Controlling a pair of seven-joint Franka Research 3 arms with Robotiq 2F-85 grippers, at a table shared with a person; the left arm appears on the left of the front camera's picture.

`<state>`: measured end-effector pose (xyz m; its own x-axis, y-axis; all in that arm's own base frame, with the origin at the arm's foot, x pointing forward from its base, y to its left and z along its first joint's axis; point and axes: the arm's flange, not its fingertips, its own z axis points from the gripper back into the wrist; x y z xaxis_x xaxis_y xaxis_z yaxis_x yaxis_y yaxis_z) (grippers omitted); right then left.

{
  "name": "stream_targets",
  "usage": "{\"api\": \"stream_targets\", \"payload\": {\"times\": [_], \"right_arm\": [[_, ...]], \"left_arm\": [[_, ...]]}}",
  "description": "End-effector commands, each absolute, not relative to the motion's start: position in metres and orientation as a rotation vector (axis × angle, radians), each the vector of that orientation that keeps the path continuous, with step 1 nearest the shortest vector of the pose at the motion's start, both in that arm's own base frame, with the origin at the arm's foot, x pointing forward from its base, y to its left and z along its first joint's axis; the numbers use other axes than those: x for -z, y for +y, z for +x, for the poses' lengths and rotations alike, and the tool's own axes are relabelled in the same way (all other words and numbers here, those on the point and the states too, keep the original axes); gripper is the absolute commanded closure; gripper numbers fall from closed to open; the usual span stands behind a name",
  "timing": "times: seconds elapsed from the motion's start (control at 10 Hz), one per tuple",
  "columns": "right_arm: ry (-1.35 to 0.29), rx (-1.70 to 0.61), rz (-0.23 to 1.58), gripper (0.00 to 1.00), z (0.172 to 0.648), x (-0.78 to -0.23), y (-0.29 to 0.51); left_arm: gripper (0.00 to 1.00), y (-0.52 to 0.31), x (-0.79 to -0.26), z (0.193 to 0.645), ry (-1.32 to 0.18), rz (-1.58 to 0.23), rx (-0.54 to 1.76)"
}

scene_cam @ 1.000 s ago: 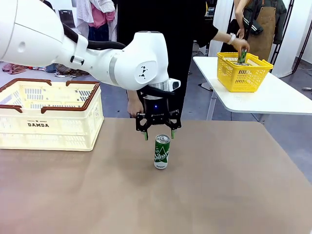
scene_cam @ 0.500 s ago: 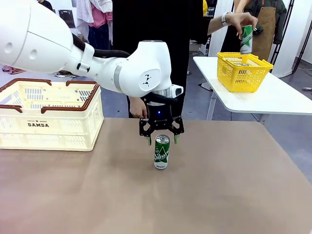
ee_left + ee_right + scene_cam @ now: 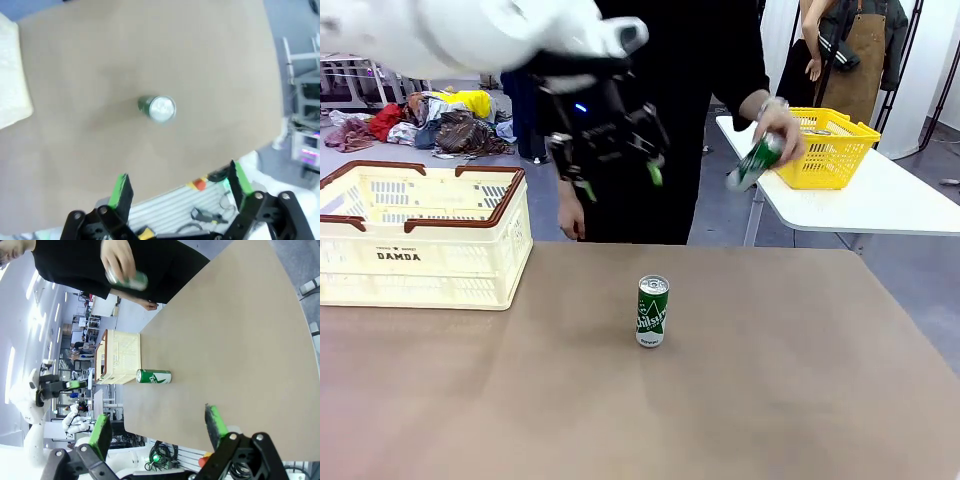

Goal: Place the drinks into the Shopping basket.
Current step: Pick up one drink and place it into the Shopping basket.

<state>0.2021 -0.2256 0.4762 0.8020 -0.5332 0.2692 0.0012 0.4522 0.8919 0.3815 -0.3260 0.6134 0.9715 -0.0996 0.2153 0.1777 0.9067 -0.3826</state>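
Note:
A green drink can stands upright on the brown table, alone near the middle. My left gripper hangs high above and left of it, open and empty. From above, the left wrist view shows the can's silver top well beyond my open left gripper. The right wrist view shows the can far ahead of my open right gripper. The person's hand carries a second green can in the air, also the can. The cream Shopping basket with a brown rim sits at the left.
A bright yellow mesh basket stands on a white side table at the back right. The person in black stands at the table's far edge. Bare brown tabletop surrounds the can.
My left gripper has risen from just above the can, up and to the left, still open. The person lifted a green can from the yellow basket and brought it toward the table.

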Motion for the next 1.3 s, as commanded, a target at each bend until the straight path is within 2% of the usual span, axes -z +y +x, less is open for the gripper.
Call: {"api": "stream_targets", "payload": {"times": [0.0,0.1,0.3,0.6,0.9,1.2], "right_arm": [[-0.595,0.333,1.071,0.0,0.202,-0.478,-0.227],[-0.595,0.333,1.071,0.0,0.202,-0.478,-0.227],[-0.595,0.333,1.071,0.0,0.202,-0.478,-0.227],[-0.595,0.333,1.071,0.0,0.202,-0.478,-0.227],[-0.595,0.333,1.071,0.0,0.202,-0.478,-0.227],[-0.595,0.333,1.071,0.0,0.202,-0.478,-0.227]], "left_arm": [[0.0,-0.231,-0.589,0.368,-0.091,-0.475,0.16],[0.0,-0.186,-0.581,0.355,-0.097,-0.511,0.075],[0.0,-0.102,-0.559,0.29,-0.176,-0.671,0.083],[0.0,-0.057,-0.515,0.203,-0.334,-0.815,0.007],[0.0,-0.066,-0.503,0.201,-0.309,-0.798,-0.009],[0.0,-0.079,-0.506,0.235,-0.222,-0.779,0.033]]}}
